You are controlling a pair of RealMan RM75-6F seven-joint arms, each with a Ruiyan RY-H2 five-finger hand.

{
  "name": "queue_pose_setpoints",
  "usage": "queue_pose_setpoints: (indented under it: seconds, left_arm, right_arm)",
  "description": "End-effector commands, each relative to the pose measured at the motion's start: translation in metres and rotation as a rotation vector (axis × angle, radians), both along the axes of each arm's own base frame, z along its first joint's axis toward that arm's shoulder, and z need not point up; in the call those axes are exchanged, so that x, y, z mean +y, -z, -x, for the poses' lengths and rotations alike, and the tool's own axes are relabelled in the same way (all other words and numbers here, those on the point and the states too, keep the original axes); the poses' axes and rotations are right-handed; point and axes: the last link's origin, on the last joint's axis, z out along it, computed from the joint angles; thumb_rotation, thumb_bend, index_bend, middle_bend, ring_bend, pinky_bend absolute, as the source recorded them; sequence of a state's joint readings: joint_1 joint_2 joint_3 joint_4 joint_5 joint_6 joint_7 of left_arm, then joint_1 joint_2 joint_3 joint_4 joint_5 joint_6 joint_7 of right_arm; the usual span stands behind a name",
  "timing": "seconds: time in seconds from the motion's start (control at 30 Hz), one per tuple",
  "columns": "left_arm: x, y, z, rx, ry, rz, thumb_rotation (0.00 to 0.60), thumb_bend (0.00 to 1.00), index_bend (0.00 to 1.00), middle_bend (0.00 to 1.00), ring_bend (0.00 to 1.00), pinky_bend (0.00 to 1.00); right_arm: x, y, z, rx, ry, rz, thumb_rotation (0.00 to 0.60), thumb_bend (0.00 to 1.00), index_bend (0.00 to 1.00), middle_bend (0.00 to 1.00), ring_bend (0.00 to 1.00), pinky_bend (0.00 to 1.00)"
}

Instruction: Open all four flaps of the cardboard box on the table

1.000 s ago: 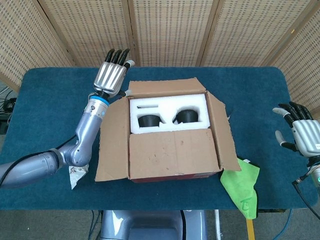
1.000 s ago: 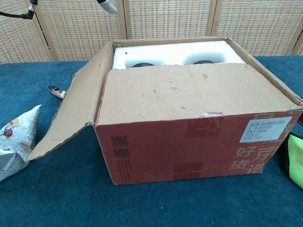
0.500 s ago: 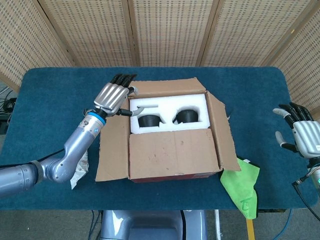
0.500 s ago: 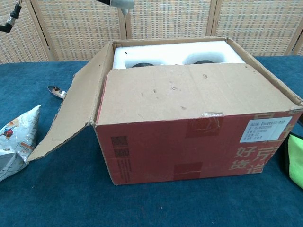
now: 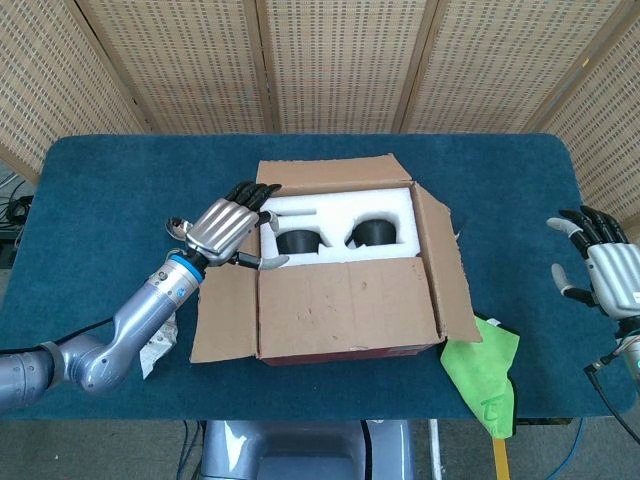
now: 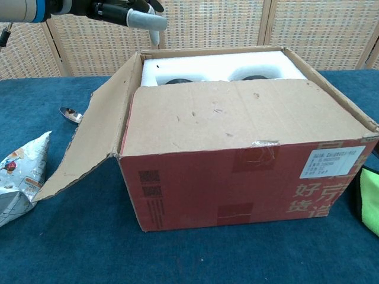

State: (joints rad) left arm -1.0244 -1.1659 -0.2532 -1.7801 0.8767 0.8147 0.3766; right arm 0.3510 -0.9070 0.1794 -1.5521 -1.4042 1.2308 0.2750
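The cardboard box [image 5: 350, 340] [image 6: 237, 177] stands mid-table. Its near flap [image 5: 345, 305] [image 6: 237, 115] lies flat over the front half. The left flap [image 5: 225, 310] [image 6: 89, 139] hangs outward, the right flap [image 5: 445, 265] leans outward, and the far flap [image 5: 330, 172] stands back. White foam [image 5: 340, 205] [image 6: 219, 65] with two dark round items shows inside. My left hand [image 5: 228, 225] [image 6: 124, 13] hovers over the box's left edge, fingers spread and holding nothing. My right hand [image 5: 605, 265] hangs open at the far right, well away from the box.
A green cloth [image 5: 485, 375] [image 6: 368, 201] lies by the box's right front corner. A snack bag [image 6: 18, 177] and a metal spoon [image 6: 71, 114] lie to the left of the box. The table's blue cloth [image 5: 100, 200] runs to a screen wall behind.
My left hand has come from behind the box's far left corner toward me and now hangs over the box's left edge. The flaps and the right hand have not moved.
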Motion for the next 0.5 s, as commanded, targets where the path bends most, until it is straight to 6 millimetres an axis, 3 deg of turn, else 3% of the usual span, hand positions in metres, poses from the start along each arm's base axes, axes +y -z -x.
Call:
queue_pose_setpoints:
  seconds: [0.03, 0.5]
  left_arm:
    - [-0.008, 0.006, 0.006, 0.007, 0.024, 0.009, 0.097, 0.17, 0.37, 0.00, 0.00, 0.00]
    - [-0.018, 0.029, 0.013, 0.022, 0.025, 0.061, 0.091, 0.14, 0.37, 0.00, 0.00, 0.00]
  right_arm:
    - [0.000, 0.000, 0.000, 0.000, 0.000, -0.001, 0.600, 0.50, 0.18, 0.14, 0.00, 0.06]
    - [0.002, -0.002, 0.004, -0.005, 0.005, -0.001, 0.600, 0.50, 0.18, 0.14, 0.00, 0.06]
